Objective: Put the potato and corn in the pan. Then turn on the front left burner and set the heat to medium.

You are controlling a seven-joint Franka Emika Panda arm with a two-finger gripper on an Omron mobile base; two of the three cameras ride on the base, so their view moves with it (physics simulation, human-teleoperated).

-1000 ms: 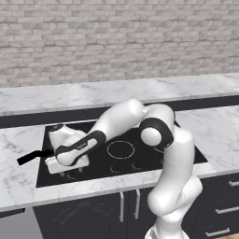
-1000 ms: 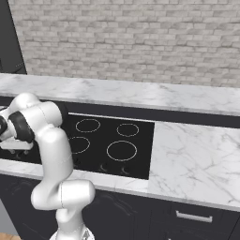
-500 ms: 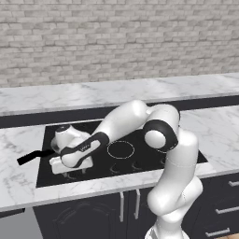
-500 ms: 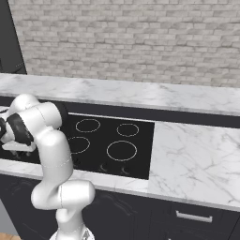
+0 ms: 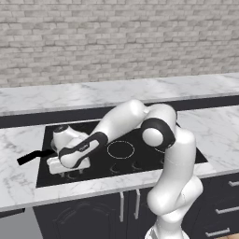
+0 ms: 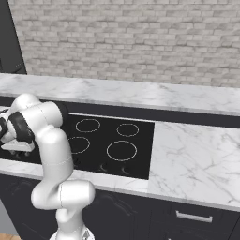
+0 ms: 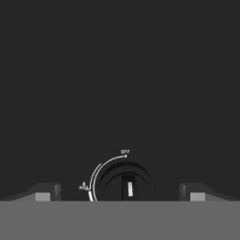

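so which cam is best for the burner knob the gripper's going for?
Hand view: the burner knob sits centred between the two fingertips, with its white pointer, the OFF mark and the dial arc readable. In the left base view the gripper covers that front edge of the cooktop; in the right base view the arm blocks it.

Left base view looks forward and down from behind-left, right base view from behind-right; both share the black cooktop (image 5: 140, 149) mid-frame and the brick wall (image 6: 140, 42) up top. Hand view sits close over a stove knob (image 7: 126, 185), bottom center.
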